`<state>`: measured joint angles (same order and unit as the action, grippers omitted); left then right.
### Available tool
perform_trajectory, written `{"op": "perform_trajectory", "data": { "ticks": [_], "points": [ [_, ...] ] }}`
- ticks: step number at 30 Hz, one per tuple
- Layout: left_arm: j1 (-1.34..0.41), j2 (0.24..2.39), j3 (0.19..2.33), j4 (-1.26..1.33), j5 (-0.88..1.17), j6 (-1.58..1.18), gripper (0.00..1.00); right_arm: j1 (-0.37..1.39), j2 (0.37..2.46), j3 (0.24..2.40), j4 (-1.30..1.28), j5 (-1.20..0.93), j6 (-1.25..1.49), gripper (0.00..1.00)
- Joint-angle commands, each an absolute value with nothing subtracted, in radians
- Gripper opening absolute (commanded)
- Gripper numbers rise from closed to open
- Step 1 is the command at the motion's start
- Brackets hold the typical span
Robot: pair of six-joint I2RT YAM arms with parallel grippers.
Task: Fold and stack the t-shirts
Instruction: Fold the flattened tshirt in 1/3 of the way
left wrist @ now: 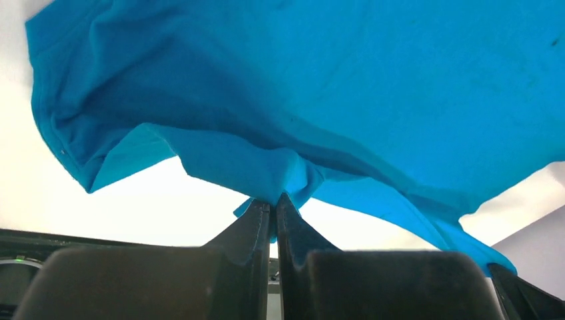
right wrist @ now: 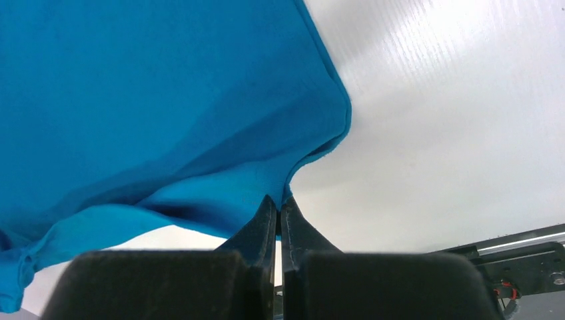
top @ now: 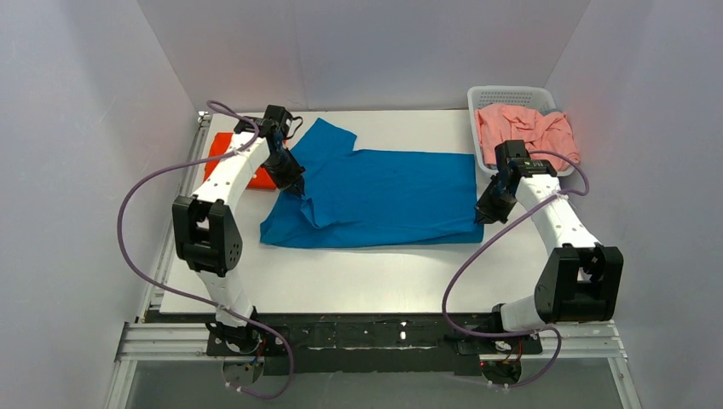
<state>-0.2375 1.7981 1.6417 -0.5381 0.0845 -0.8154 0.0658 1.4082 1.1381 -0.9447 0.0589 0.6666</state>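
The left gripper (left wrist: 273,200) is pressed together on a small fold of the blue t-shirt (top: 384,198), at its shoulder-and-sleeve end. The cloth rises from the tips and drapes away ahead of them. The right gripper (right wrist: 278,201) likewise pinches the shirt, at the near hem corner, with cloth fanning out to its left and bare table (top: 341,281) to its right. Between the two grippers the shirt lies spread lengthwise and mostly flat, bunched and doubled over just beside the left gripper.

Judging by the folds, this is light, limp cloth that will sag between the grips, drag on the surface and crease wherever it slackens. It is not fragile. A thin pinch should hold, though a single layer could slip out. Corners, hem and shoulder seams look the best places to take hold, with both ends moved together to keep the edge taut.

The table is smooth, white and slightly glossy, so cloth should slide easily. Beyond the left gripper, to its outer side, an orange-red t-shirt (top: 226,146) lies flat, seemingly folded. Beyond the right gripper a pink t-shirt (top: 529,128) is heaped in a white lattice basket (top: 511,92). Plain pale walls (top: 358,51) close in on three sides.
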Motion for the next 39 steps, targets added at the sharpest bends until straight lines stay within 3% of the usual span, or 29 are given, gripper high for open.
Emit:
{"op": "perform_trajectory", "data": {
  "ticks": [1, 6, 19, 21, 23, 25, 27, 28, 33, 39],
  "points": [
    [-0.231, 1.874, 1.746, -0.701, 0.015, -0.769, 0.0, 0.045, 1.454, 1.201, -0.902, 0.03, 0.62, 0.01],
    [-0.221, 1.921, 1.807, -0.686, -0.074, -0.759, 0.0, 0.044, 1.52, 1.236, -0.88, -0.031, 0.58, 0.01],
    [-0.21, 2.143, 1.982, -0.632, -0.097, -0.714, 0.01, 0.043, 1.696, 1.325, -0.866, 0.081, 0.582, 0.05],
    [-0.207, 2.186, 2.035, -0.615, -0.094, -0.71, 0.12, 0.043, 1.738, 1.366, -0.869, 0.145, 0.6, 0.17],
    [-0.207, 2.227, 2.108, -0.632, -0.094, -0.703, 0.41, 0.043, 1.76, 1.415, -0.891, 0.169, 0.601, 0.38],
    [-0.207, 2.243, 2.156, -0.638, -0.092, -0.694, 0.62, 0.044, 1.745, 1.427, -0.891, 0.167, 0.598, 0.46],
    [-0.207, 2.242, 2.197, -0.658, -0.089, -0.682, 0.91, 0.049, 1.704, 1.409, -0.876, 0.165, 0.595, 0.54],
    [-0.207, 2.231, 2.204, -0.665, -0.08, -0.679, 0.97, 0.055, 1.68, 1.394, -0.865, 0.167, 0.591, 0.59],
    [-0.21, 2.077, 2.004, -0.628, 0.031, -0.684, 0.98, 0.125, 1.573, 1.287, -0.824, 0.146, 0.549, 0.8],
    [-0.225, 1.924, 1.563, -0.308, 0.237, -0.727, 0.98, 0.253, 1.575, 1.146, -0.633, -0.047, 0.517, 0.84]
  ]
}}
